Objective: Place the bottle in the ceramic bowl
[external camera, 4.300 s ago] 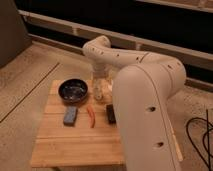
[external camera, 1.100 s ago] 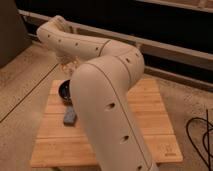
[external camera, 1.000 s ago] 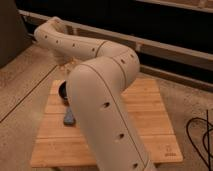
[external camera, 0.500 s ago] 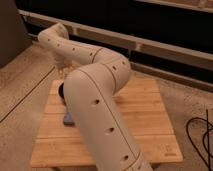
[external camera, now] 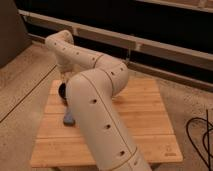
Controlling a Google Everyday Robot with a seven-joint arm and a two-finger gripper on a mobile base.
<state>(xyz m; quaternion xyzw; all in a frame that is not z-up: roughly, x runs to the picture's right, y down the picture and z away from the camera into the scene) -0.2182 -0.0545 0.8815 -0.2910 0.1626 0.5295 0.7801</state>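
Observation:
The dark ceramic bowl (external camera: pixel 62 91) sits at the left rear of the wooden table (external camera: pixel 150 115); only a sliver of its left rim shows beside my arm. My gripper (external camera: pixel 64 80) hangs at the end of the white arm, right above the bowl, mostly hidden behind the arm's own links. The bottle is hidden from view; it no longer stands at the table's middle. My large white arm (external camera: pixel 95 105) crosses the table's left half and covers most of it.
A small blue-grey object (external camera: pixel 68 119) lies on the table in front of the bowl, half behind the arm. A dark wall with rails runs behind the table. Black cables (external camera: pixel 200 135) lie on the floor at the right.
Since 4.3 s ago the arm has swung from the table's middle, where the bottle stood, to the left over the bowl. In the last second it lowered slightly and covers more of the bowl.

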